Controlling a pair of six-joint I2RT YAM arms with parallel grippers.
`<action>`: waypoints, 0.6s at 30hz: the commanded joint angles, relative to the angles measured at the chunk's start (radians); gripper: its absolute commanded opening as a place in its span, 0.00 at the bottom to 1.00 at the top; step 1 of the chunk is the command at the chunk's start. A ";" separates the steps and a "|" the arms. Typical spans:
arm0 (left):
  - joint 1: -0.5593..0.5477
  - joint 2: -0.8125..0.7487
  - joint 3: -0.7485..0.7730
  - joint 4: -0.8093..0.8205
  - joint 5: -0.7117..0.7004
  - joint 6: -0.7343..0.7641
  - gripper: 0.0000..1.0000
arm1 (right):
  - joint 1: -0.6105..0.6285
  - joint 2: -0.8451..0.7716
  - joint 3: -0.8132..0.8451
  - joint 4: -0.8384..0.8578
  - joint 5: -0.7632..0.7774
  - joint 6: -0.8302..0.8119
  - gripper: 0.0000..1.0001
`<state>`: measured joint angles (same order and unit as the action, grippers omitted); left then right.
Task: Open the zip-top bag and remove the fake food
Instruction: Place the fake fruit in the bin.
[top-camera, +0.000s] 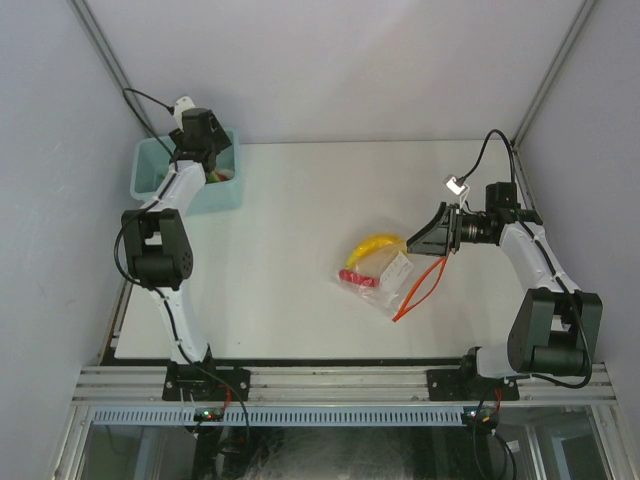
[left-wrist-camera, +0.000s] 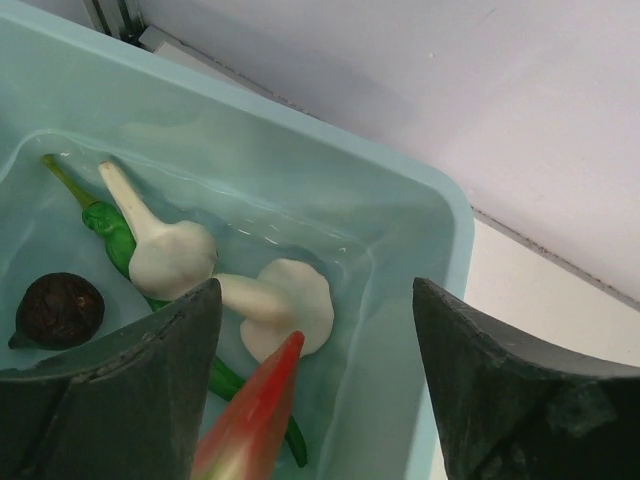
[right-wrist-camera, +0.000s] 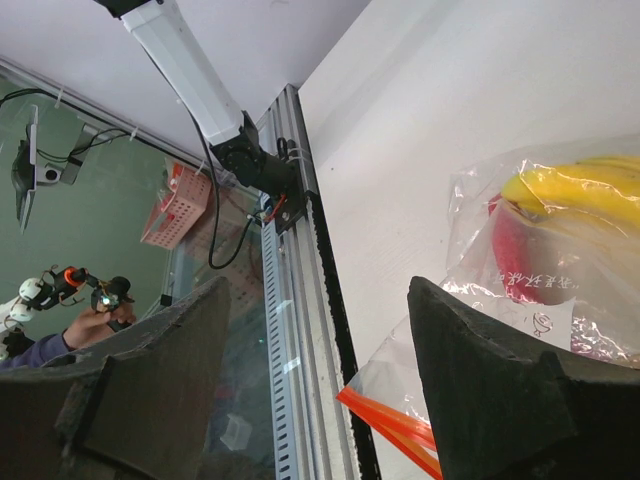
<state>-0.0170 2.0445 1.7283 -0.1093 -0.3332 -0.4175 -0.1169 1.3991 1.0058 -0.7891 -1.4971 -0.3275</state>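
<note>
— The left end effector (left-wrist-camera: 315, 290)?
— Spread over the bin (left-wrist-camera: 200, 90), red piece (left-wrist-camera: 255, 420) loose between its fingers.
— The right end effector (right-wrist-camera: 318, 285)?
— Spread too, beside the bag (top-camera: 385, 280) on the tabletop (top-camera: 290, 220); banana (top-camera: 372, 244) inside.

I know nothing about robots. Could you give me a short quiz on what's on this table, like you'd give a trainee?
1. True or false: the banana lies in the bin.
2. Which hand hovers over the bin? A left, B right.
3. Fill in: the zip strip on the bag is ___ in colour.
Key: 1 false, it is at the bag. 2 A, the left hand. 3 orange.
</note>
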 joint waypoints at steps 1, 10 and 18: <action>-0.005 -0.019 0.056 0.018 0.011 0.024 0.83 | -0.005 -0.008 0.036 0.001 -0.008 -0.025 0.71; -0.007 -0.077 0.018 0.054 0.064 0.058 0.89 | -0.005 -0.013 0.036 -0.001 -0.009 -0.030 0.71; -0.006 -0.213 -0.120 0.152 0.111 0.119 0.98 | -0.006 -0.038 0.036 -0.044 -0.013 -0.111 0.71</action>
<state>-0.0174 1.9965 1.6951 -0.0803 -0.2623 -0.3511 -0.1177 1.3987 1.0058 -0.8021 -1.4975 -0.3557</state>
